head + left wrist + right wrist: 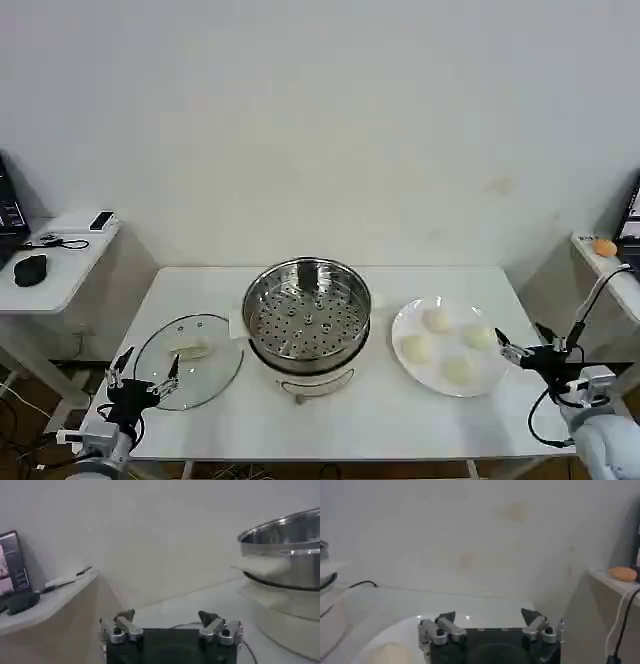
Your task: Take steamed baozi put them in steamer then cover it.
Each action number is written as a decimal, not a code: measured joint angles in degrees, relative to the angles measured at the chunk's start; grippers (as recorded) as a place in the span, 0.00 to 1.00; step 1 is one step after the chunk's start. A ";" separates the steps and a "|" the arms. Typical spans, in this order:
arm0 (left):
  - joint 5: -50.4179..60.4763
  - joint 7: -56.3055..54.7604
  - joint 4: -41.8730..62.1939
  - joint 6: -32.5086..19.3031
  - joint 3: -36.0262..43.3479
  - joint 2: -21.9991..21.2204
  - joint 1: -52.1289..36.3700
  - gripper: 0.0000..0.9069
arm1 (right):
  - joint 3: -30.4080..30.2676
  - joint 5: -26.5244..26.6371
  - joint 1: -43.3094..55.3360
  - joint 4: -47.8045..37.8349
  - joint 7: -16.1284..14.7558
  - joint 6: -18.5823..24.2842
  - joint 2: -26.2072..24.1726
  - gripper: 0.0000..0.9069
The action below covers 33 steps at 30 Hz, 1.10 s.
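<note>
The steel steamer point(340, 282) stands uncovered at the table's middle, its perforated tray bare. Several cream-white baozi sit on a white plate point(403, 318) to its right, such as one point(436, 320) at the back and one point(457, 369) at the front. The glass cover point(215, 375) lies flat on the table left of the steamer, cream handle point(190, 351) up. My left gripper point(145, 380) hovers open at the cover's near edge. My right gripper point(520, 345) is open just right of the plate. The left wrist view shows the left gripper point(166, 617) and the steamer point(285, 550); the right wrist view shows the right gripper point(489, 616) and one baozi point(390, 652).
A low side table point(70, 262) at the left carries a black mouse point(30, 268) and cables. A shelf at the right holds an orange object point(604, 246). The white table point(380, 420) has bare surface in front of the steamer.
</note>
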 measured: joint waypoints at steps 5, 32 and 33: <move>0.41 0.31 -0.48 0.01 -0.31 0.54 -0.22 1.00 | -3.18 -4.77 7.15 -2.67 -3.97 -1.59 -3.15 1.00; 4.92 3.36 -4.78 -0.62 -1.43 -2.86 3.57 1.00 | -43.35 -45.22 61.08 -36.00 -53.07 13.01 -7.04 1.00; 5.11 3.41 -4.89 -0.64 -1.42 -3.07 3.57 1.00 | -44.85 -45.86 62.17 -36.89 -53.89 13.61 -6.87 1.00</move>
